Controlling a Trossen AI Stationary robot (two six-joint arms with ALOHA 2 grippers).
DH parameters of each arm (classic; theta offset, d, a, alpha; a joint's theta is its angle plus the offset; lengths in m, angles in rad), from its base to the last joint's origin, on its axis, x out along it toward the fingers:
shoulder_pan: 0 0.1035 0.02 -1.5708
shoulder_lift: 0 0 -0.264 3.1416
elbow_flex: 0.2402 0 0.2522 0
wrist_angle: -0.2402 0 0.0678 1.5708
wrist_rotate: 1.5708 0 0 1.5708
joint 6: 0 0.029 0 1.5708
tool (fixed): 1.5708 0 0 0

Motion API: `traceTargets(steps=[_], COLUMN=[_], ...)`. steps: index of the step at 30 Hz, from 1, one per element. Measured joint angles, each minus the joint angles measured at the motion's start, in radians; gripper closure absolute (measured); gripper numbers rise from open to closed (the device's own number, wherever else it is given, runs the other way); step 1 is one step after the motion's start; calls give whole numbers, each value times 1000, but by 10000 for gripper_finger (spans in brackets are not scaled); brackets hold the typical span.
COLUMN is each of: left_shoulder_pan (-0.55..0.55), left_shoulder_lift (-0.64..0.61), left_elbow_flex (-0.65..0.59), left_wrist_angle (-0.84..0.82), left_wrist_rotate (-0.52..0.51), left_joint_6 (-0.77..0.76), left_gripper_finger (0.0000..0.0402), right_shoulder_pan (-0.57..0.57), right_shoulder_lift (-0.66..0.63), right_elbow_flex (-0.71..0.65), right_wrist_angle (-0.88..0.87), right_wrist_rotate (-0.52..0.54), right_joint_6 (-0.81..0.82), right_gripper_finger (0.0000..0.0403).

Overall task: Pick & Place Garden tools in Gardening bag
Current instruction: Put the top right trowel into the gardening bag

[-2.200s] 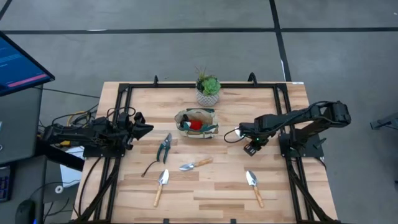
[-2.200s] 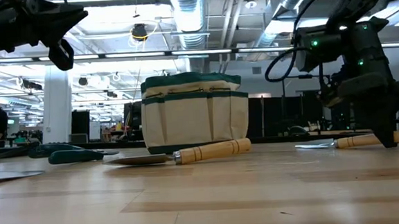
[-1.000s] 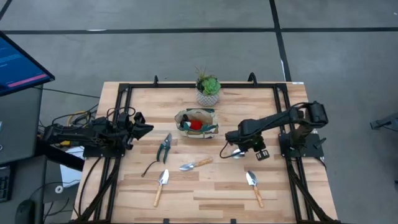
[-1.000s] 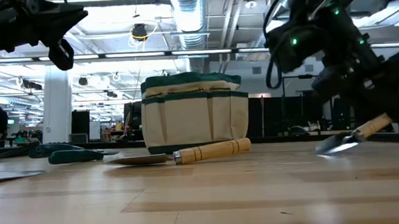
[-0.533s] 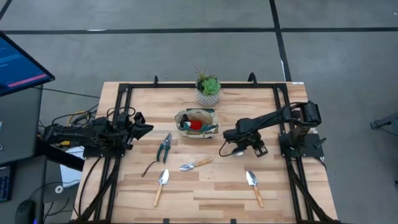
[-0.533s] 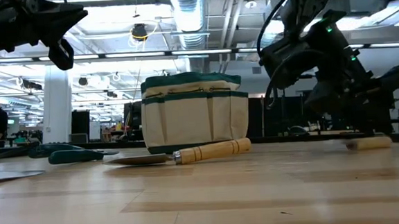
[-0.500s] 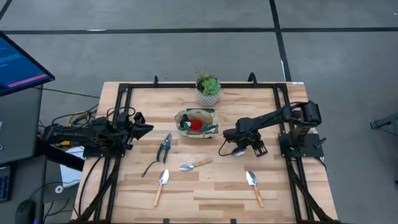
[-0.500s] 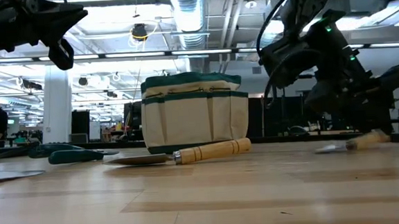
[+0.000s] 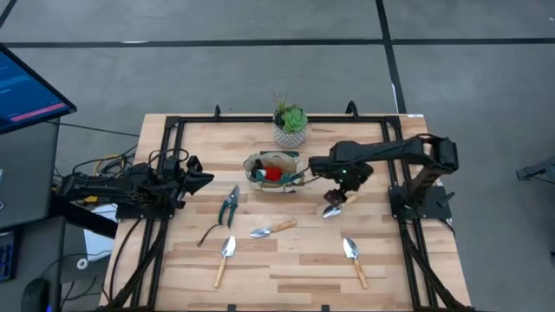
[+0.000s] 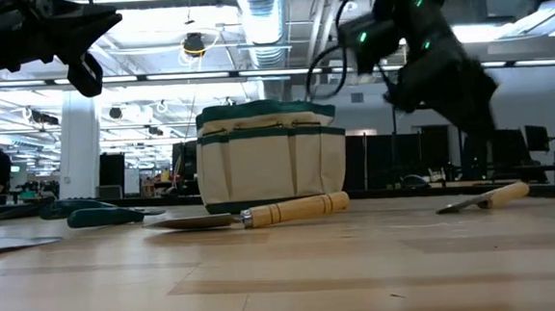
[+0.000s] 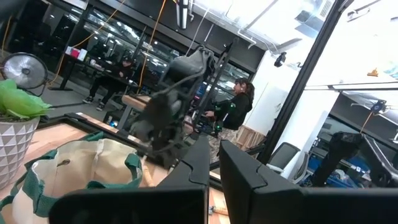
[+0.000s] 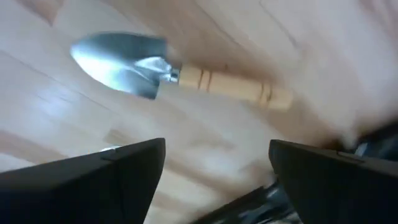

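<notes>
**Right gripper empty above a trowel by the bag**

Right gripper (image 9: 343, 176) hangs above the table (image 9: 390, 260), just right of the bag (image 9: 273, 170). Fingers (image 12: 112, 180) spread apart, nothing between them. Right wrist view looks down on a trowel (image 12: 174, 74) lying flat on the wood, silver blade and light wooden handle, clear of both fingers.

That trowel (image 9: 334, 204) lies on the table just below the right gripper in the high view, right of the bag. In the low view it rests on the tabletop (image 10: 488, 198) with the right arm raised above it, not touching.

Bag sits mid-table, tan with green trim, open at the top, a red item (image 9: 273, 173) inside. Plant (image 9: 290, 124) in a white pot stands just behind the bag.

Other tools on the table, all outside the bag:
- shears (image 9: 230, 204), left of the bag, with a thin dark cord at the handle
- trowel two (image 9: 272, 229), in front of the bag
- trowel three (image 9: 225, 258), near the front edge, left
- trowel four (image 9: 355, 261), near the front edge, right

Left gripper (image 9: 198, 178) waits at the table's left side, well apart from the bag, raised off the surface. Its fingers (image 11: 245, 186) look close together with a thin gap, pinching nothing.

A monitor (image 9: 26, 91) stands off the table to the left. People (image 11: 233, 109) show in the room beyond.
</notes>
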Motion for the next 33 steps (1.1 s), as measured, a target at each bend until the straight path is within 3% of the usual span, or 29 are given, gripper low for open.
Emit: traceTargets(steps=[6,10,17,22,33], left_shoulder_pan=[0,0,0,0,0], left_shoulder_lift=[0,0,0,0,0], left_elbow_flex=[0,0,0,0,0], left_wrist_angle=[0,0,1,3,8], left_wrist_rotate=[0,0,0,0,0], left_joint_6=[0,0,0,0,0], left_gripper_finger=[394,395,394,396,396], right_shoulder_pan=[64,87,139,168,165], right_shoulder_lift=[-147,-203,-263,-338,-355], right_elbow_flex=[-90,-182,-344,-460,-562], right_wrist_angle=[97,252,284,419,530], right_wrist_rotate=[67,149,133,166,197], right_joint_6=[607,876,1125,1296,1423], right_gripper_finger=[121,121,121,121,121])
